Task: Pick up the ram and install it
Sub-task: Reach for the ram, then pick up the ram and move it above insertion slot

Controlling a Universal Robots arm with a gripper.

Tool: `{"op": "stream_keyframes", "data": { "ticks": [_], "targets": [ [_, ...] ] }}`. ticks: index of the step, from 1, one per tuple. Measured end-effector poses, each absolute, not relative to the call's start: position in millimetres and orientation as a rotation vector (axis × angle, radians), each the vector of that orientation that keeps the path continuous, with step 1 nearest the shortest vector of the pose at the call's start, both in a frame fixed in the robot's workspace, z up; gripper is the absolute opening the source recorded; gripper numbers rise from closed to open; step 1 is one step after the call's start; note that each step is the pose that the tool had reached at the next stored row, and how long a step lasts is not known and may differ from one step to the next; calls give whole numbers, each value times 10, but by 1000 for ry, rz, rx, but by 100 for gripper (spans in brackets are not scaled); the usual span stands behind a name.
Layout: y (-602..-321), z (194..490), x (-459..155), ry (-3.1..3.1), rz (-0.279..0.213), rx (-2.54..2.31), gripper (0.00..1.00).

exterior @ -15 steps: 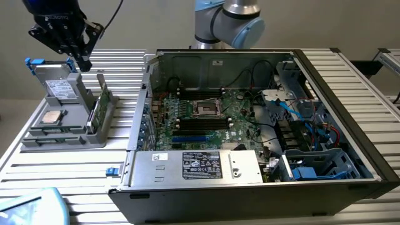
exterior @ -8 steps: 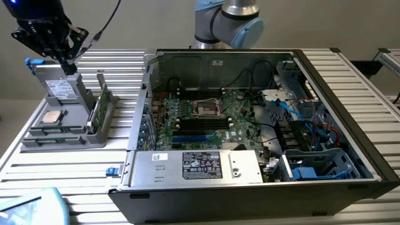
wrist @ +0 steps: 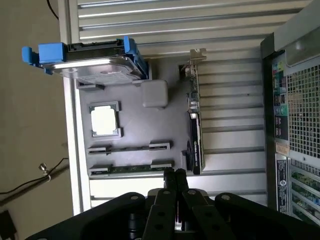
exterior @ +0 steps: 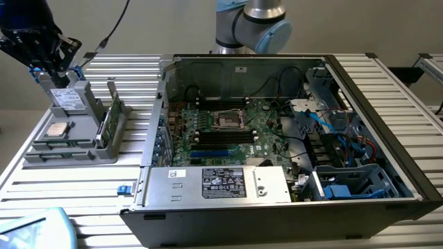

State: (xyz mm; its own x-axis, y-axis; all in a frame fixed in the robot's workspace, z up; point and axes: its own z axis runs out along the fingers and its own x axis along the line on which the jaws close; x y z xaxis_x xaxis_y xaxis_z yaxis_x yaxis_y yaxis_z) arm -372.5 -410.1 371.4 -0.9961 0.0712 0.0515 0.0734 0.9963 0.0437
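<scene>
gripper (exterior: 55,67) (wrist: 175,175) is seen raised above the grey holder tray (exterior: 80,132) at the exterior view's left, well apart from the open PC case (exterior: 207,67); in the wrist view its two fingers (wrist: 169,182) are pressed together, nothing pinched between them; the ram (wrist: 131,169) is seated on edge in the tray's outermost long slot, the one nearest the fingertips as seen from the wrist, and is not touched; a second long slot (wrist: 129,148) is found just beside it, contents cannot be told; the square processor chip (wrist: 104,121) is laid flat in the next recess along; the hard drive (wrist: 95,67) with blue brackets is propped at the tray's far end from the ram; a taller green card (wrist: 195,130) with a metal bracket is stood on edge along the tray side facing the case; tray and case are set on a slatted aluminium table (exterior: 69,181); the motherboard (exterior: 256,129) is exposed inside the case
</scene>
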Motion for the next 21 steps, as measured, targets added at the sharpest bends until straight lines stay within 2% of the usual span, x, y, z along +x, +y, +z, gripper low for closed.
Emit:
{"op": "stream_keyframes", "data": {
  "ticks": [11,21],
  "targets": [
    [-4262,3564,-4098,-3069,-70,-112,10],
    [-4267,3563,-4104,-3069,-70,-112,10]
  ]
}}
